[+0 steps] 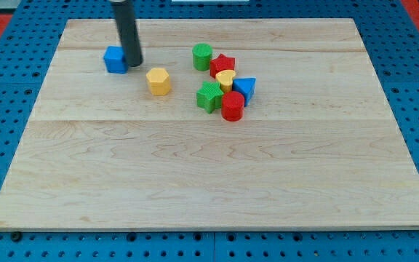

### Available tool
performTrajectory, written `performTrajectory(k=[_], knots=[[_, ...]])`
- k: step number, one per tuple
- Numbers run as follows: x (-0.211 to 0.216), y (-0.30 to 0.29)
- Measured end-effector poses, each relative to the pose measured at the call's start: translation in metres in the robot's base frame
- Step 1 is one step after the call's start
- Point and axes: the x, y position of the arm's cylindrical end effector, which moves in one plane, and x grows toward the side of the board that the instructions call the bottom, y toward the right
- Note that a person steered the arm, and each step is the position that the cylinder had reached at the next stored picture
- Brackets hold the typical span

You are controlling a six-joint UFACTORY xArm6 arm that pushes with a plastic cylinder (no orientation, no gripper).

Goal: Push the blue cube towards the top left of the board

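The blue cube point(114, 60) sits on the wooden board point(209, 167) in its upper left part. My tip point(134, 64) is right beside the cube, touching or nearly touching its right side. The dark rod rises from the tip and leaves the view at the top edge.
A yellow hexagonal block point(158, 81) lies just right of and below my tip. Further right is a cluster: green cylinder point(202, 56), red star point(223, 65), small yellow block point(225, 78), blue triangular block point(245, 89), green star point(209, 96), red cylinder point(233, 105).
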Motion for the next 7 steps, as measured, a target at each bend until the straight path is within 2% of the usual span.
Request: performTrajectory(k=[1,3,6,7], knots=[[-0.003,-0.029],[0.024,-0.036],[0.024,-0.051],[0.025,-0.096]])
